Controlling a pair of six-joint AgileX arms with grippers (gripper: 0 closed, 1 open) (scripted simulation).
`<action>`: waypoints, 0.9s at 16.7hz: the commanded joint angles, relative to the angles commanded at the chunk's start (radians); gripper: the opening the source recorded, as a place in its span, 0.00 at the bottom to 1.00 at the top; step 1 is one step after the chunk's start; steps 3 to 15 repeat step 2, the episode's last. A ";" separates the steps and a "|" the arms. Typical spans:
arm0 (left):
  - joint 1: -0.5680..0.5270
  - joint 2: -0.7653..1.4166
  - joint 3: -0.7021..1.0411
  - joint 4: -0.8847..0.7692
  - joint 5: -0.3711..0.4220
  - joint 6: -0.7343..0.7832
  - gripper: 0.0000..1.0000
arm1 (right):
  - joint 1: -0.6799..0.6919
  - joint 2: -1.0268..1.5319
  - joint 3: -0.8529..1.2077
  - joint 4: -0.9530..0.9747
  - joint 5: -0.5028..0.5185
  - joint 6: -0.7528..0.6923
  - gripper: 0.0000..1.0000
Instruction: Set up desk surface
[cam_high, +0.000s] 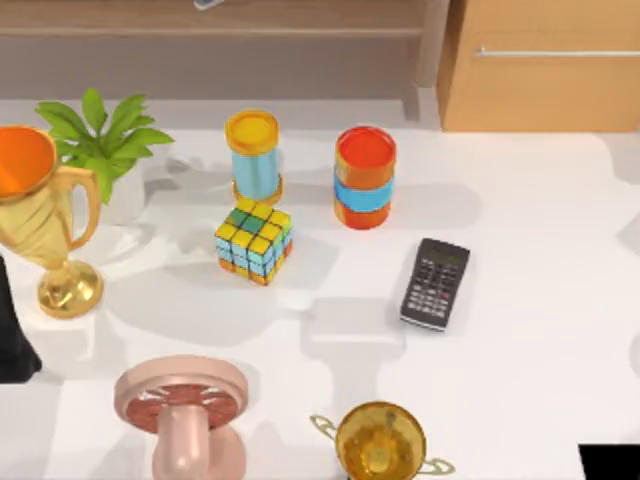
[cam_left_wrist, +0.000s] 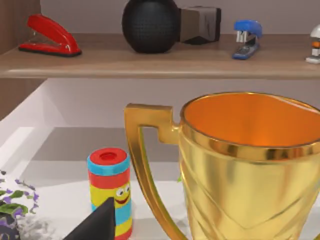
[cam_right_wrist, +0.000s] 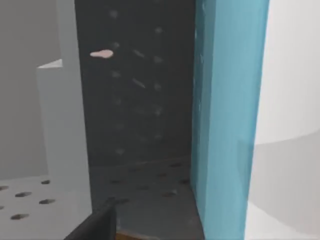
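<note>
Worktop (cam_high: 540, 300): the desk surface of the task; a broad, flat, smooth white top running across the top view, in front of a brown shelf (cam_high: 210, 35) and a light-wood drawer cabinet (cam_high: 545, 70).
Handling of the worktop: judged rigid, heavy and fixed, so not a thing to grasp; setting it up most likely means moving the small objects standing on it. Its smooth face probably lets light items slide when nudged.
Left tool (cam_high: 15, 340): a dark shape at the left edge of the top view, just beside the large gold trophy (cam_high: 40, 225); its wrist view looks closely at that cup (cam_left_wrist: 250, 165). Whether its fingers are spread or closed cannot be told.
Right tool (cam_high: 610, 462): a dark corner at the lower right of the top view, well apart from the objects; finger state cannot be told.
Trophies: the large one and a smaller gold cup (cam_high: 380, 440) look hard, glossy and top-heavy; the stem or a handle seems the safer hold.
Canisters: a yellow-capped one (cam_high: 253, 155) and a red-capped one (cam_high: 365, 177), upright; likely light, to be gripped across the body.
Puzzle cube (cam_high: 254, 240): flat faces, an easy pinch.
Calculator (cam_high: 436, 283): lying flat and thin; take by its long edges.
Potted plant (cam_high: 105, 150): soft leaves; hold the pot.
Pink dumbbell-like piece (cam_high: 185, 415): near the front edge; probably heavier.
</note>
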 joint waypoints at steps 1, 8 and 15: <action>0.000 0.000 0.000 0.000 0.000 0.000 1.00 | -0.008 -0.007 -0.015 0.005 -0.006 0.000 1.00; 0.000 0.000 0.000 0.000 0.000 0.000 1.00 | -0.012 -0.010 -0.020 0.007 -0.009 0.000 1.00; 0.000 0.000 0.000 0.000 0.000 0.000 1.00 | -0.012 -0.010 -0.020 0.007 -0.009 0.000 1.00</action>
